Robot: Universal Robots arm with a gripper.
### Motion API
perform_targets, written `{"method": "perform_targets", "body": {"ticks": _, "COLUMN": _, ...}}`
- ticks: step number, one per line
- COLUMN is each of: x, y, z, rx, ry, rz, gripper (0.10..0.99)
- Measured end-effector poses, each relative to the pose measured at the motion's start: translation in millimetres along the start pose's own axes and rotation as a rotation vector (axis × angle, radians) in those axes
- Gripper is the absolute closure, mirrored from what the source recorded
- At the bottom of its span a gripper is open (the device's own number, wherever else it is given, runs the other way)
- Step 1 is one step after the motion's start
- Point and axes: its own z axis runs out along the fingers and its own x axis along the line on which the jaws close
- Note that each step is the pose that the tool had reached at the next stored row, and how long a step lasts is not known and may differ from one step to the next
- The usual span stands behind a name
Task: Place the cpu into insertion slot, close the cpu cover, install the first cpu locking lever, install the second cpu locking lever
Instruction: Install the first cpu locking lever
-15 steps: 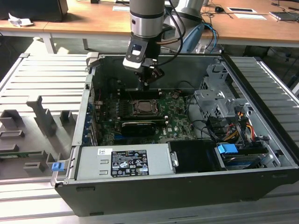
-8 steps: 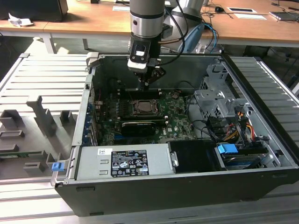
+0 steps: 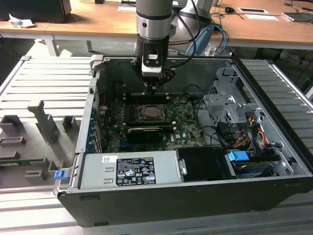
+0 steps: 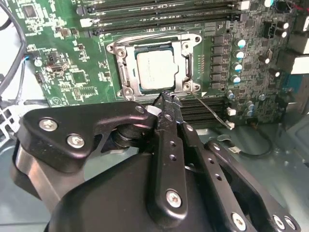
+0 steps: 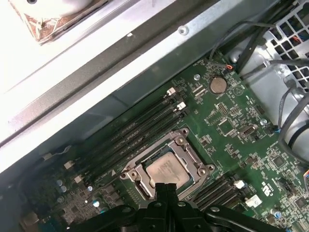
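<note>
The cpu [image 4: 157, 70] lies silver face up in the insertion slot [image 4: 114, 48] on the green board, and I also see the cpu [image 5: 166, 170] in the first wrist view. The cpu cover [image 4: 186, 60] lies flat around it, with the chip showing through its window. A thin wire lever [image 4: 212, 112] sticks out slantwise from the socket's corner, away from the frame. My gripper [image 4: 166, 96] hangs just above the socket's edge near that corner, fingers pressed together with nothing seen between them. In the exterior view the gripper [image 3: 151, 88] stands over the cpu [image 3: 148, 111].
Memory slots [image 4: 159, 12] run along both sides of the socket. A long black card [image 3: 145, 133] lies in front of it, then the grey power supply [image 3: 129, 169]. A drive cage [image 3: 230, 105] and cables [image 3: 244, 132] crowd the exterior view's right. The case walls [image 3: 95, 98] enclose the board.
</note>
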Motion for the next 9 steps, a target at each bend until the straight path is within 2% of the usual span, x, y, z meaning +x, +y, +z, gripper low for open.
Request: {"method": "perform_targets", "body": {"ticks": 9, "x": 0.0, "y": 0.0, "z": 0.0, "rx": -0.001, "ry": 0.0026, "rz": -0.069, "gripper": 0.98}}
